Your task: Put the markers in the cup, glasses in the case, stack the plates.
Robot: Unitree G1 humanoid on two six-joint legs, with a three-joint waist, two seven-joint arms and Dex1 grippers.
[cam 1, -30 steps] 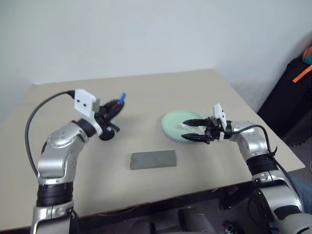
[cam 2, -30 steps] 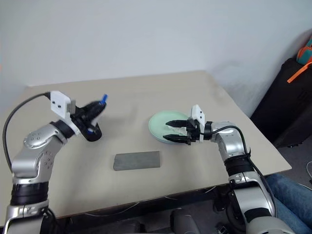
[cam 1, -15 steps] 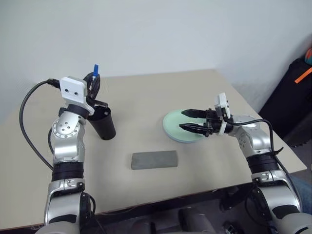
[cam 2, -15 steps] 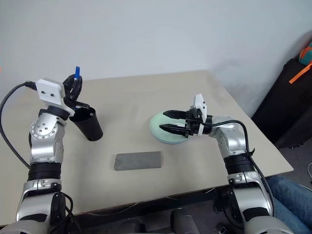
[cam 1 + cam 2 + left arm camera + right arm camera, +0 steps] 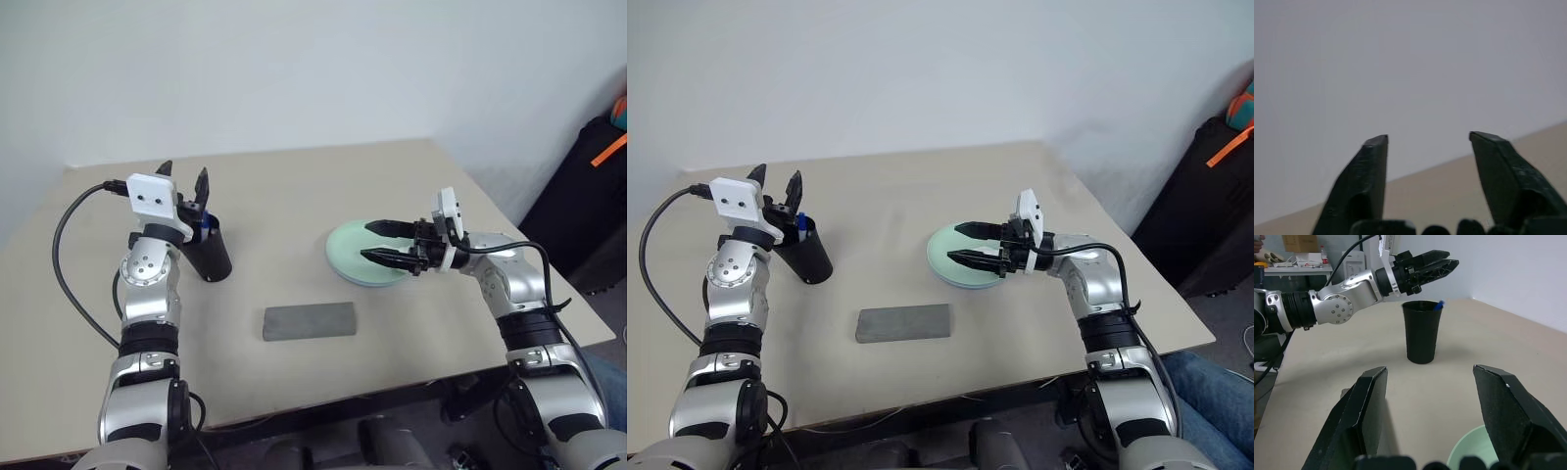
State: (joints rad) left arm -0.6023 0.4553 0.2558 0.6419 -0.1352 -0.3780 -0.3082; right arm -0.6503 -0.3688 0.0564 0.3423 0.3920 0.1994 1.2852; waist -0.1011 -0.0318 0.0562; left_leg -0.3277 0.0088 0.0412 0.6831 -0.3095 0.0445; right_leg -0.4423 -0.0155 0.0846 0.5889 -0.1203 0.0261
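Above the cup, in the left eye view, the left gripper is seen spread and empty, a marker showing blue at the rim. Over the plates the right gripper is held wide, empty; the case lies shut nearby. Through the right wrist view the cup's upright stance is confirmed, unseen through the left wrist view, where bare fingers face the wall. On withdrawal the cup could be clipped and toppled.
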